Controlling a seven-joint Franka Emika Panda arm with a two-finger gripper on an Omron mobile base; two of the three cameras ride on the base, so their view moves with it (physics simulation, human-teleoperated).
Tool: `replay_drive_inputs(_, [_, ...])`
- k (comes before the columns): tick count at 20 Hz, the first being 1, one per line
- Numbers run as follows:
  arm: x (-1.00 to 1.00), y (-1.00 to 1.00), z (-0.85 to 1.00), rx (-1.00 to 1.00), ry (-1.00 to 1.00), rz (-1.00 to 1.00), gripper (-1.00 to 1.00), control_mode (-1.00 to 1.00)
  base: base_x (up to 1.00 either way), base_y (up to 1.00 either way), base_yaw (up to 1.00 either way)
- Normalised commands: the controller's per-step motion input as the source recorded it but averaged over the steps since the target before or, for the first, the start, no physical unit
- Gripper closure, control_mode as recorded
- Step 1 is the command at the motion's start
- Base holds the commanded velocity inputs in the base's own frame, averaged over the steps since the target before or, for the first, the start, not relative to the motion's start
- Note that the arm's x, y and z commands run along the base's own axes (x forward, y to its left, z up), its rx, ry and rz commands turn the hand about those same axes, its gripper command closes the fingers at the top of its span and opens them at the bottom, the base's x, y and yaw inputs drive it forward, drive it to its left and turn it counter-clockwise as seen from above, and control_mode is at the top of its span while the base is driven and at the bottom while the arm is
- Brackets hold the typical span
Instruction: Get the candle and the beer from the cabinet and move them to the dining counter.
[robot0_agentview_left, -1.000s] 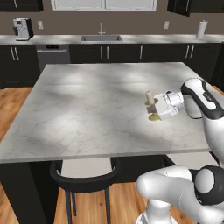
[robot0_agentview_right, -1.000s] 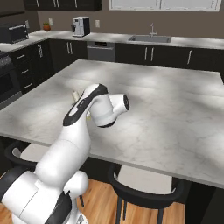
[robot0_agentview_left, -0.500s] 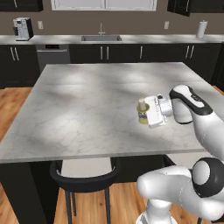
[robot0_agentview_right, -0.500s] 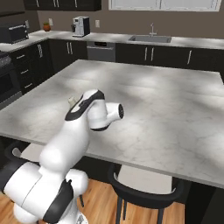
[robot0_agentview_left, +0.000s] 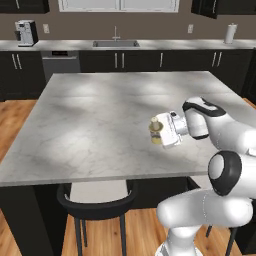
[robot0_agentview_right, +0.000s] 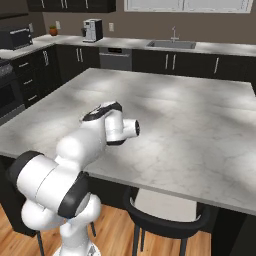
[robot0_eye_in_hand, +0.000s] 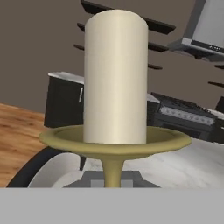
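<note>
Right at the hand, the candle (robot0_eye_in_hand: 116, 78) sits pinched in the fingers by the stem of its brass holder, cream stub upright relative to the hand camera and very close to the lens. From the left base camera the gripper (robot0_agentview_left: 161, 134) points sideways over the dining counter worktop (robot0_agentview_left: 100, 120), candle (robot0_agentview_left: 157, 129) at its tip, above the marble near the robot-side half of the island; can't tell if the base touches the surface yet, looks slightly clear of it. Step in hand, by my read: placing the candle, first of the two items; carry part looks done. Next move calls for lowering the holder base until it sits flat on the marble, then spreading the fingers and backing off without tipping it. Risk: narrow stem, wide dish, easy to knock on release. Under the near edge, a dark stool (robot0_agentview_left: 95, 205). Farther back along the wall: sink (robot0_agentview_left: 116, 44), coffee machine (robot0_agentview_left: 26, 33), paper towel roll (robot0_agentview_left: 229, 34). Beer would be the follow-up fetch from the cabinet.
</note>
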Motion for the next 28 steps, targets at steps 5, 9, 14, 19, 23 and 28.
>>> replay_drive_inputs(5, [0.35,0.00,-0.20,0.00,0.01,0.19,1.00,-1.00,0.00,0.00,0.00])
replay_drive_inputs(9, [0.32,0.00,-0.29,0.01,0.02,0.09,1.00,-1.00,0.00,0.00,0.00])
replay_drive_inputs(14, [0.25,0.00,-0.43,0.03,0.02,0.00,1.00,-1.00,0.00,0.00,0.00])
replay_drive_inputs(19, [0.28,0.02,-0.41,0.09,0.01,0.00,1.00,-1.00,0.00,0.00,0.00])
replay_drive_inputs(23, [0.39,0.00,-0.29,0.06,0.01,0.00,1.00,-1.00,0.00,0.00,0.00])
replay_drive_inputs(28, [0.33,0.00,-0.25,0.01,0.00,0.00,1.00,-1.00,0.00,0.00,0.00])
